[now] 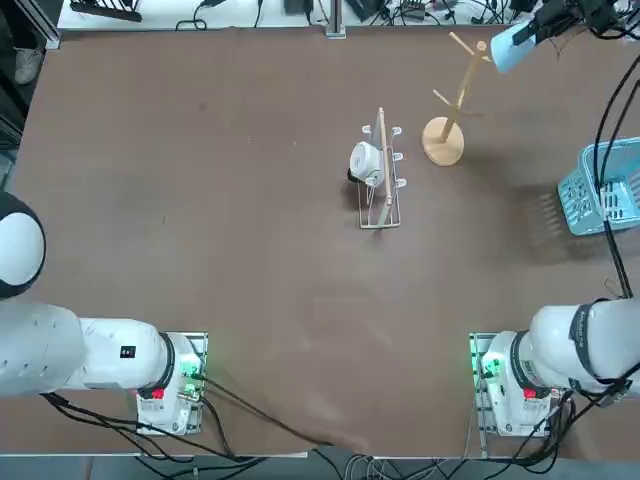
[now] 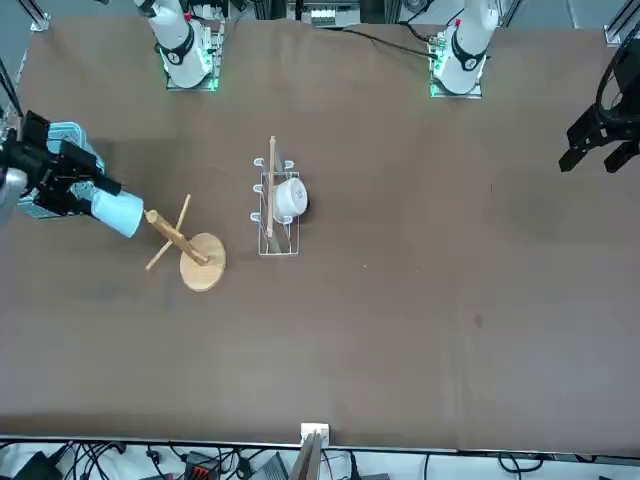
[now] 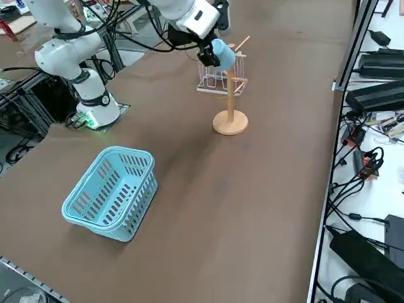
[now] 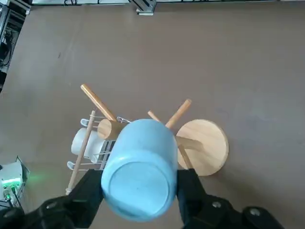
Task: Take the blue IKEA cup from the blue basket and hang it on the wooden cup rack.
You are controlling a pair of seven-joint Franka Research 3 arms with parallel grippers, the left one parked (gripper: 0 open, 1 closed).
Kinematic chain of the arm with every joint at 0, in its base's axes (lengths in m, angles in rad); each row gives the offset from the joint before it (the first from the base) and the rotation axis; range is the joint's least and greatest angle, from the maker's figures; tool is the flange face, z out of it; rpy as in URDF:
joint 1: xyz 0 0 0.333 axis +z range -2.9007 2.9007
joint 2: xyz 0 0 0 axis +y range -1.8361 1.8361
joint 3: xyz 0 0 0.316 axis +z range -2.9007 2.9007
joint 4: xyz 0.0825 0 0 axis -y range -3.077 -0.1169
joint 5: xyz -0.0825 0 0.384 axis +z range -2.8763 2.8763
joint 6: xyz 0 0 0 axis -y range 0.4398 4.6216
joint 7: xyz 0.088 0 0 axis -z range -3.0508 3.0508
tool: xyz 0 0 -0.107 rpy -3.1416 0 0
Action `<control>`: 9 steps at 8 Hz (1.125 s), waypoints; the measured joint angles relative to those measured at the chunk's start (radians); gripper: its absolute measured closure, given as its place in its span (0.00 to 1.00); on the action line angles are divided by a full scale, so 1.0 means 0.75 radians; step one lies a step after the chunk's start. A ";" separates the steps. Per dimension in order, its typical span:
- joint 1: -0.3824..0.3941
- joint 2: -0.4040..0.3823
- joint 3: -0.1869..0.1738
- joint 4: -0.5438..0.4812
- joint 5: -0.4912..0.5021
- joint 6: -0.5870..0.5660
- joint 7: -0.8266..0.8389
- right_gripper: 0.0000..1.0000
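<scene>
Blue cup point(image 4: 139, 174) — pinched between right gripper's point(image 4: 139, 183) fingers | beside wooden rack point(image 4: 204, 147)

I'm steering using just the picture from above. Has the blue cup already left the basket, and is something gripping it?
Observer: Yes. In the right wrist view the cup sits between the right gripper's two fingers, which close on its sides.

Operator: Is it down on the table?

Observer: No, the right side view shows it raised, level with the upper pegs of the wooden rack.

Operator: And the basket?

Observer: That same view shows its slatted inside, with no cup in it.
</scene>
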 joint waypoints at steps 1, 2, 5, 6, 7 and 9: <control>0.005 0.003 0.000 0.000 0.000 0.002 0.000 0.15; 0.007 0.003 0.000 -0.001 0.004 0.003 0.000 0.15; 0.024 0.007 0.000 -0.004 0.010 0.008 0.000 0.15; 0.030 0.007 0.000 -0.006 0.010 0.011 0.000 0.12; 0.035 0.008 0.000 -0.006 0.013 0.016 0.001 0.05; 0.038 0.009 0.000 -0.006 0.014 0.018 0.001 0.00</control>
